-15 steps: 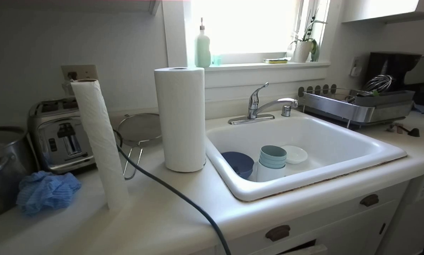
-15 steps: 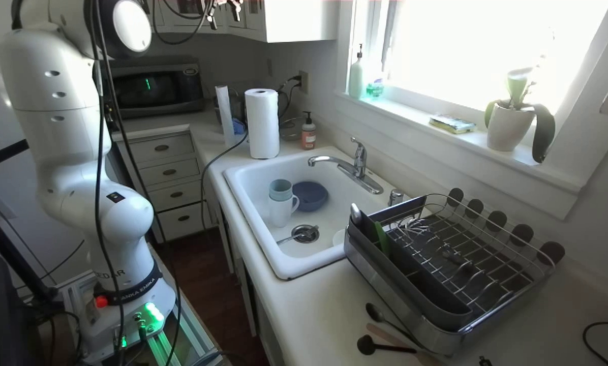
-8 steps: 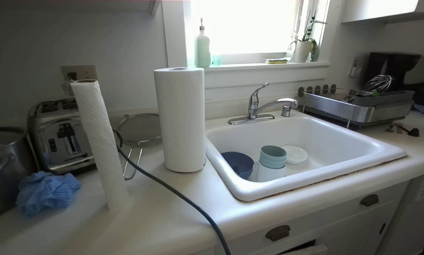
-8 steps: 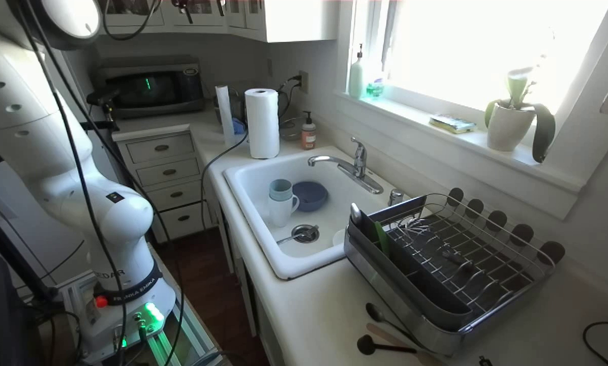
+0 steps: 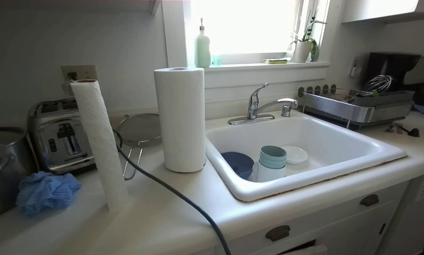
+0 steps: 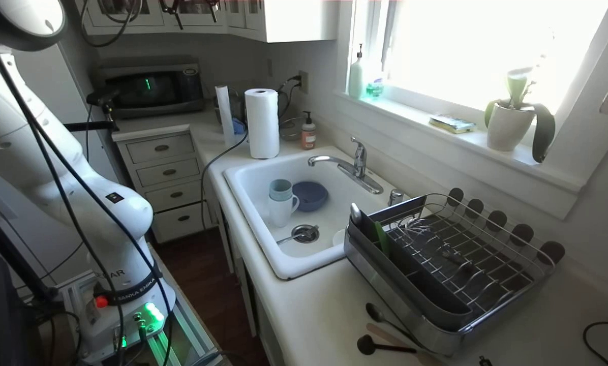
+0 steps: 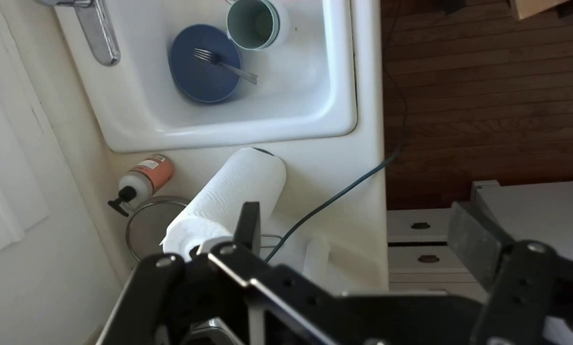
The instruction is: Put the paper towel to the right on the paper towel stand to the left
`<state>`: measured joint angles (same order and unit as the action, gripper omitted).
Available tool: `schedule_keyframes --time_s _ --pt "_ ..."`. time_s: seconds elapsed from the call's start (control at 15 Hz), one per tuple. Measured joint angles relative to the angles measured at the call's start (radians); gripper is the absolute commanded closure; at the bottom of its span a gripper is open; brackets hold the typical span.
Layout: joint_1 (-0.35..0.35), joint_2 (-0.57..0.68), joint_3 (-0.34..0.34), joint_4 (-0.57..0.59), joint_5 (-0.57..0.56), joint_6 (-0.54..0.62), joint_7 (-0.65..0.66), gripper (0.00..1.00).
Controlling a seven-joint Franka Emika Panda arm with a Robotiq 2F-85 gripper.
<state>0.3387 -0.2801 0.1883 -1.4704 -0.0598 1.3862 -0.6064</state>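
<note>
The paper towel, a thick white roll, stands upright on the counter beside the sink in both exterior views (image 5: 182,120) (image 6: 262,124). It also shows in the wrist view (image 7: 236,184), partly behind a finger. A thin dark edge (image 7: 263,151) shows at its foot; I cannot tell whether this is the stand's ring. No upright rod of the paper towel stand shows; the stand is hidden or out of view. My gripper (image 7: 362,230) is open and empty, high above the counter. Its fingertips also show at the top of an exterior view (image 6: 197,21).
A slim white roll (image 5: 100,145) leans left of the thick roll. A dark cable (image 5: 176,191) crosses the counter between them. A strainer (image 5: 139,127), toaster (image 5: 63,136) and pump bottle (image 6: 308,136) stand nearby. The sink (image 5: 233,186) holds dishes; a dish rack (image 6: 400,295) stands beyond.
The arm has leaned further back, toward the left of an exterior view, and the gripper has shifted left with it. The rolls and other things on the counter have not moved.
</note>
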Motion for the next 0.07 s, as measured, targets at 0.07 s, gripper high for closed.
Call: schedule_keyframes --time_s 0.07 --pt "-0.001 0.000 0.000 -0.002 0.000 0.000 0.000 0.00"
